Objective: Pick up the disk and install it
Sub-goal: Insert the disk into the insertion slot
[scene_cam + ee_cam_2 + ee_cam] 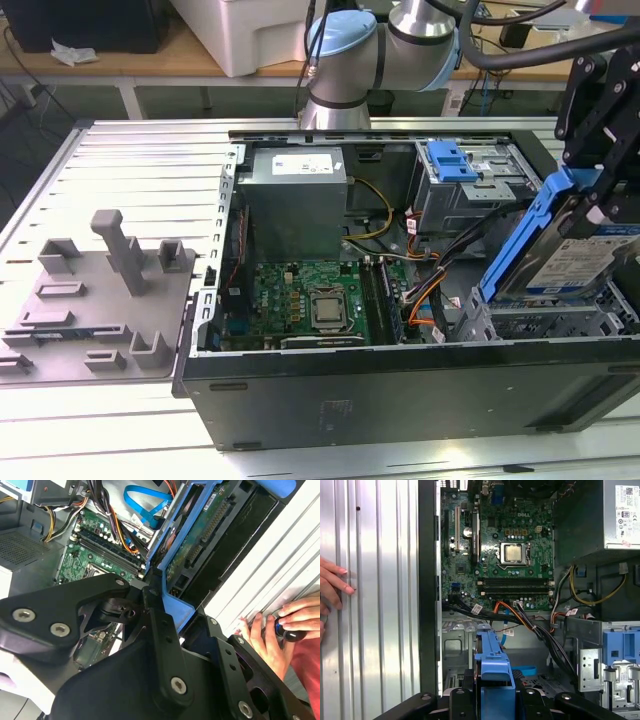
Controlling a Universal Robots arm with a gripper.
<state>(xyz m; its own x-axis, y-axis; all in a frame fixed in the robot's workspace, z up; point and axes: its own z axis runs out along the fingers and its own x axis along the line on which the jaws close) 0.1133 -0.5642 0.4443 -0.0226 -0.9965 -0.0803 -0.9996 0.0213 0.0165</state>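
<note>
One disk (565, 262) | jaws clamped on it | tilted, lower edge over grey bay (545, 318) at case (400, 385) corner

An open black computer case (400, 395) sits on the ribbed metal tabletop (130, 160), green motherboard (310, 295) inside; a grey moulded plastic fixture (100, 290) lies beside it.

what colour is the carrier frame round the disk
Blue, clearest in the exterior view, where the frame edges the tilted disk held by the hand.

The disk (565, 262) hangs tilted above the computer case (400, 400).
</note>
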